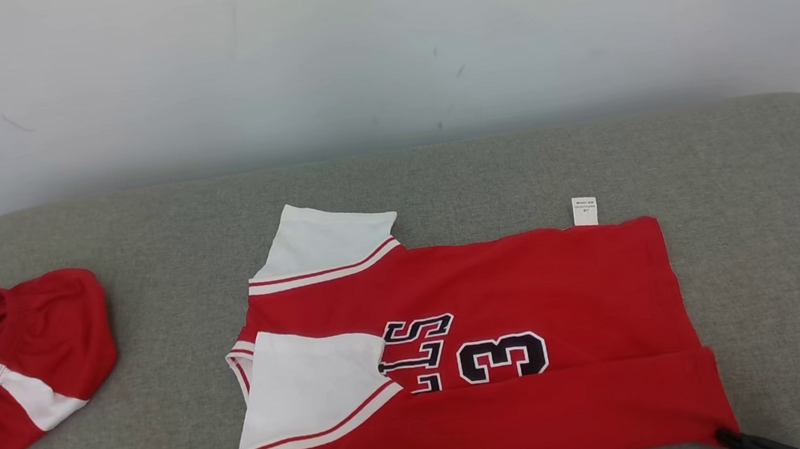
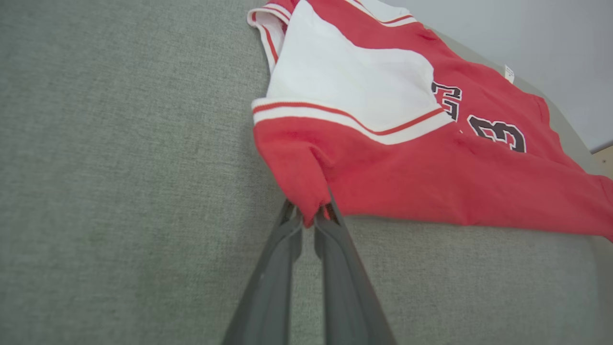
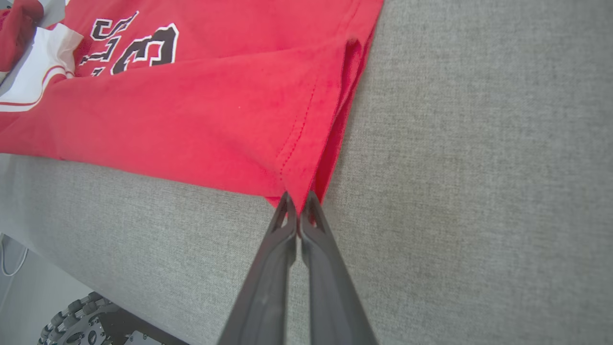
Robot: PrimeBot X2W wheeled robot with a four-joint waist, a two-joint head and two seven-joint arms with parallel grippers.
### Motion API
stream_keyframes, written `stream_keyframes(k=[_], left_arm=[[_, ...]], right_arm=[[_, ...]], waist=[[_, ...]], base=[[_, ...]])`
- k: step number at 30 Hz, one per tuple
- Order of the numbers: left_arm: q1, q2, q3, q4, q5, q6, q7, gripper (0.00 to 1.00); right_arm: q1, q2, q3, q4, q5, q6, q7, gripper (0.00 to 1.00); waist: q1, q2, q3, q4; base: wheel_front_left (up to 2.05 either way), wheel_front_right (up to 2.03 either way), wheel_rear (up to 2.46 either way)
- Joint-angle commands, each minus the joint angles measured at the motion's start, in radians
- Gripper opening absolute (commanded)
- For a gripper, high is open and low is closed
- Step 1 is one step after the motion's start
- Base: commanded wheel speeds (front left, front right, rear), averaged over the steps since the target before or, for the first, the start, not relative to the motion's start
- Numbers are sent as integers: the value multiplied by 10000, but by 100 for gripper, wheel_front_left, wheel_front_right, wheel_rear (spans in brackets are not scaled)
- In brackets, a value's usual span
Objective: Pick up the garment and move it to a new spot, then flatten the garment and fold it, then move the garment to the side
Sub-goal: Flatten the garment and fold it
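Red jersey [image 1: 527,278] pinched at both near corners.
I see it lying on the grey cushion [image 1: 144,223], near edge folded up to the number. My left gripper [image 2: 313,218] is closed on the sleeve-side corner, my right gripper [image 3: 298,211] on the hem corner; another red garment [image 1: 16,358], possibly shorts, sits well left.

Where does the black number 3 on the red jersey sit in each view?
Head view: number 3, lower centre, on the jersey.
Left wrist view: number 3, upper right.
Right wrist view: number 3, upper left.
Shared landmark: the white sleeve beside it.
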Motion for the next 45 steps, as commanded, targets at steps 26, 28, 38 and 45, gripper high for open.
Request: stream_keyframes(k=[26, 28, 38, 45], left_arm=[[-85, -10, 2220, -1518, 2135, 995, -734, 100], [96, -105, 2610, -1712, 2534, 1024, -736, 100], [608, -320, 4353, -2190, 3820, 1254, -739, 100], [862, -244, 4929, -2131, 4664, 1486, -740, 100]], right_arm=[[394, 428, -2768, -489, -1329, -4, -1737, 100], [403, 702, -3049, -375, -1653, -4, -1863, 100], [778, 1733, -4618, -3, -3031, -4, -2088, 100], [1167, 2486, -5892, -45, -3962, -4, -2129, 100]], waist=[[0, 0, 138, -21], [0, 0, 154, -10], [0, 0, 231, 98], [0, 0, 146, 186]], base=[[0, 0, 0], [0, 0, 0], [0, 0, 0], [0, 0, 0]])
